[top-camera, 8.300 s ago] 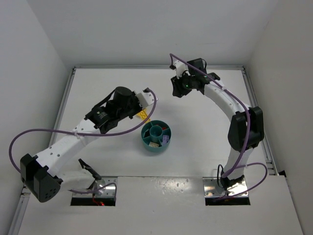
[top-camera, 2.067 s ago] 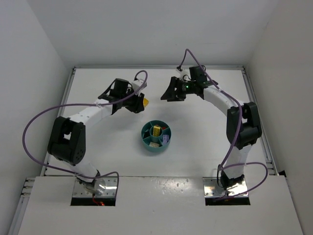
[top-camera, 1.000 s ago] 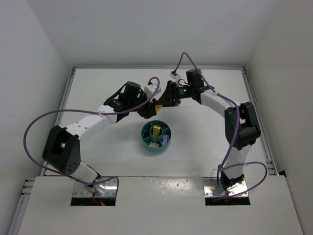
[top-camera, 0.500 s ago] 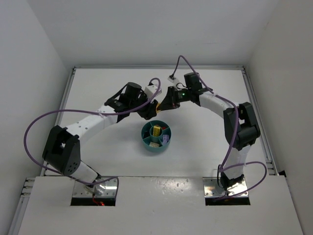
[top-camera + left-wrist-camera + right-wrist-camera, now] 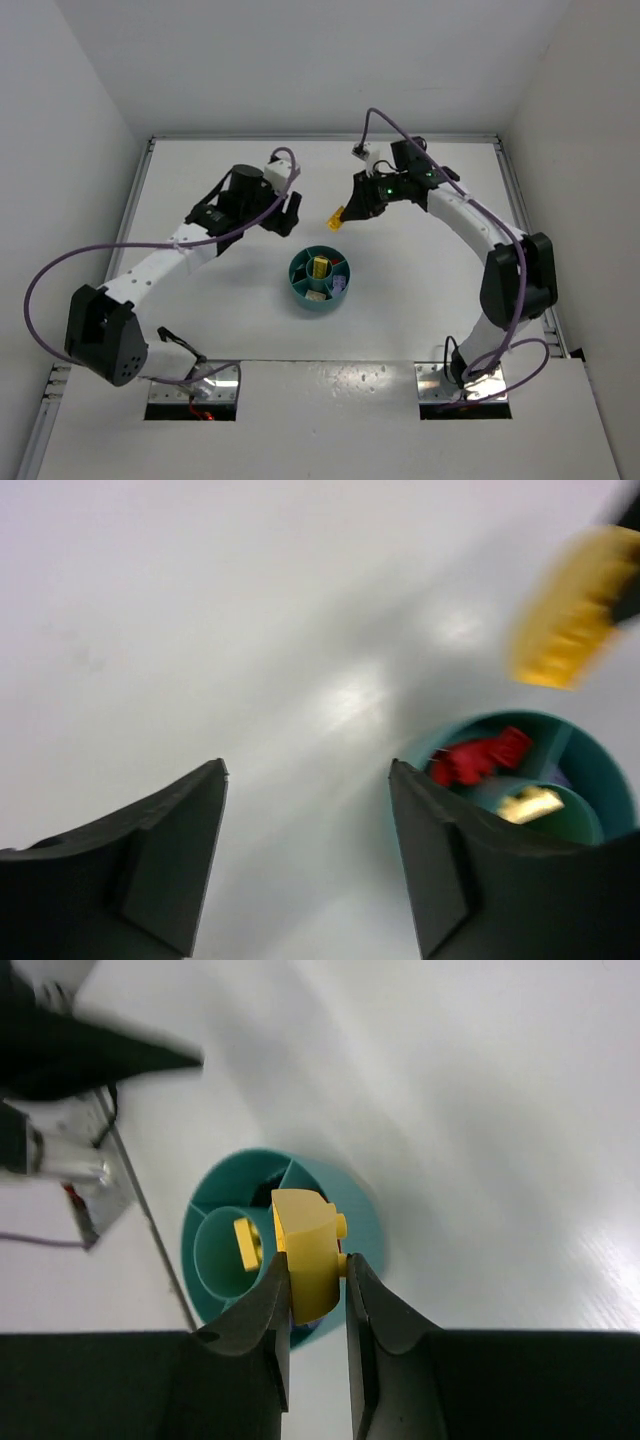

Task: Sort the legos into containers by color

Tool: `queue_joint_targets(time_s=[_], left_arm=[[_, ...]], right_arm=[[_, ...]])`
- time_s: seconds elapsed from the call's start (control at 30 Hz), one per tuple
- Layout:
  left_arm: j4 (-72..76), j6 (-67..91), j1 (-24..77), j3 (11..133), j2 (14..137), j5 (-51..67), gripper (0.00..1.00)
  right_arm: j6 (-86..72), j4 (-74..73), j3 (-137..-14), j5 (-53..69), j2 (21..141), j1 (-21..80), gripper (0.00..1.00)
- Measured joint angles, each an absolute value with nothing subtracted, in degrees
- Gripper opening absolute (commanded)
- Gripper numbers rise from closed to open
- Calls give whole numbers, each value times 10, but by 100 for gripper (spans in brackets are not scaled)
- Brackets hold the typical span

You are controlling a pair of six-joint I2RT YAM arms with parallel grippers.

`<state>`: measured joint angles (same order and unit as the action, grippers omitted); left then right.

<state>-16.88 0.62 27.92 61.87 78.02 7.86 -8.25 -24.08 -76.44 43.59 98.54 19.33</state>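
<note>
The teal dish [image 5: 303, 285] sits mid-table with a yellow brick [image 5: 320, 266] in its central cup, and beige [image 5: 316, 296], purple [image 5: 338, 285] and red bricks in ring sections. My right gripper [image 5: 348, 212] is shut on a yellow brick [image 5: 335, 219], held in the air just beyond the dish. In the right wrist view the gripper [image 5: 315, 1265] pinches this brick [image 5: 310, 1250] above the dish [image 5: 360, 1210]. My left gripper [image 5: 287, 208] is open and empty, left of the held brick. In the left wrist view the gripper [image 5: 305, 770] has bare table between its fingers, with the dish [image 5: 590, 770] and red bricks [image 5: 480, 760] to the right.
White walls close in the table on the left, back and right. A raised rim runs along the table edges [image 5: 135, 200]. Purple cables loop off both arms. The arm bases stand at the near edge.
The yellow brick has passed from my left gripper to my right gripper. The left arm has drawn back to the left with its jaws open; the right gripper has pulled away with the brick.
</note>
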Motion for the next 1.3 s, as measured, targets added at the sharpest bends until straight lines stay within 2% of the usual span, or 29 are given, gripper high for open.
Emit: queue_joint_targets(time_s=[0.13,0.23,0.5,0.8,1.07,1.1,1.23,1.3], left_arm=[[-166,43,208,612,757,21,82],[-173,71,152,607,760,12,82],[-185,117,52,604,793,57,82],[-192,128,26,604,799,99,82],[-193,128,25,604,799,112,84],[-193,127,25,604,799,112,84],[-193,126,25,604,802,118,88],[-195,124,25,604,804,121,90]], right_arm=[[41,-308,-765,406,940,226,0],[108,-344,-765,386,918,269,0],[188,-381,-763,316,907,370,0],[214,-381,-757,229,913,411,0],[219,-374,-757,198,940,425,0],[219,-374,-757,196,942,425,2],[220,-371,-757,193,950,430,40],[221,-370,-757,190,954,432,47]])
